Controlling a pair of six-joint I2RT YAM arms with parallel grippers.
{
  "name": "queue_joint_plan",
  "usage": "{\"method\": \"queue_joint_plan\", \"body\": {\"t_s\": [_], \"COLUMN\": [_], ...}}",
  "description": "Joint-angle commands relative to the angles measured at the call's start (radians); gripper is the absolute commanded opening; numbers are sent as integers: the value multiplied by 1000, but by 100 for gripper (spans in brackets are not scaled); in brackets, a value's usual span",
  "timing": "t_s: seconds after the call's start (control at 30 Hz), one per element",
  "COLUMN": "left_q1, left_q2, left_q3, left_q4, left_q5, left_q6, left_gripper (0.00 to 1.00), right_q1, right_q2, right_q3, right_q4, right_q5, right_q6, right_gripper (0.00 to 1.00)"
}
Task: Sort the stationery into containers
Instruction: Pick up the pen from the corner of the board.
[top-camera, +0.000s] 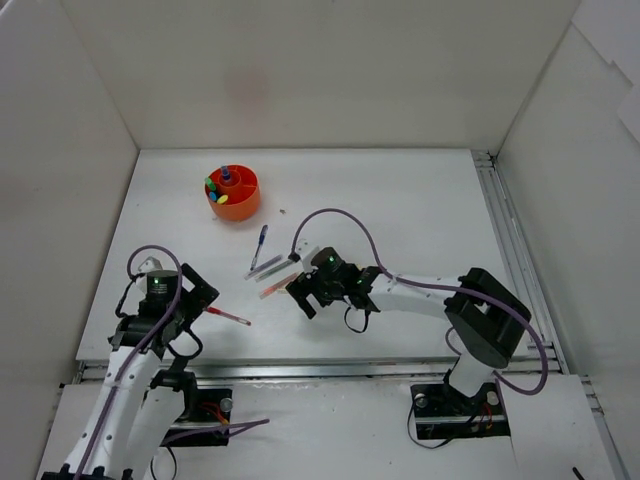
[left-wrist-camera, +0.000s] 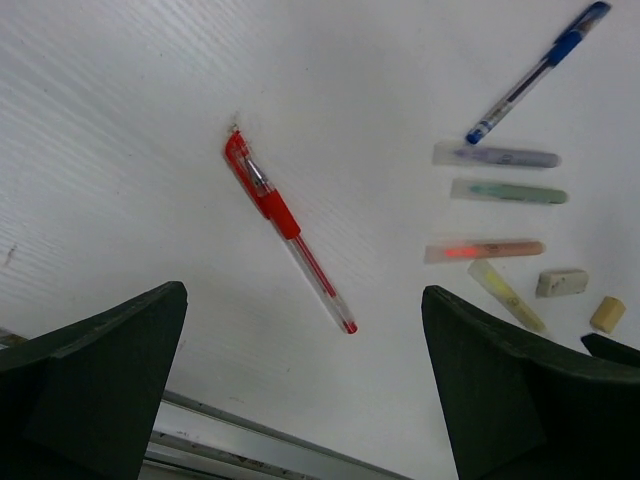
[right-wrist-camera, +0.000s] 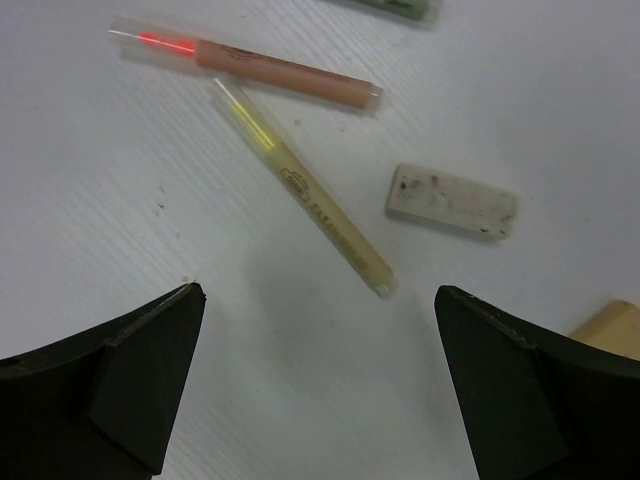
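Eraser (right-wrist-camera: 452, 201), speckled and rectangular, lies near released right end effector (right-wrist-camera: 320, 291); left end effector (left-wrist-camera: 302, 292) likewise released.

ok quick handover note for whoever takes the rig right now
left tool open, empty, near the red pen.
right tool open, empty, above the yellow marker and eraser.
done: orange organizer, far left, already holds a few capped markers.
left to sort, loose on the table: red pen, blue pen, four markers, eraser, a small tan piece.
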Motion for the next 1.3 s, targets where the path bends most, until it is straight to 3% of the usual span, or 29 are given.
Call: {"method": "queue_joint_plan", "body": {"t_s": [0.0,0.17,0.37,0.53,0.73,0.97,1.13,1.27], "left_q1": [-2,-2,-13,-36,-57,-76,-99,-119], "left_q2": [79,225,351,469,587,702,806,882], "left_q3": [-35,-41,-46,25,95,175,244,310], "left_q4": [119,200,235,167,136,65,10,-53], "left_q5": [10,-8,-45,-119,-142,-180,-206,-217], "left_q6": [-113,-191,-257,-309,-331,-329,-328,-322], "left_gripper": [99,96,81,80,67,39,34,19], "right_q1": [-8,-24,-44,-47,-48,-47,-48,-50], "right_q2": [-128,-214,-294,-325,-359,-409,-458,-495], "right_q3": [-20,-44,-104,-112,-130,-164,-198,-219], "right_q4": [50,21,57,40,36,20,42,33], "right_q5": [113,178,210,251,270,337,380,431], "right_q6": [56,67,108,113,128,140,145,146], "right_gripper": [98,98,98,98,98,98,98,98]}}
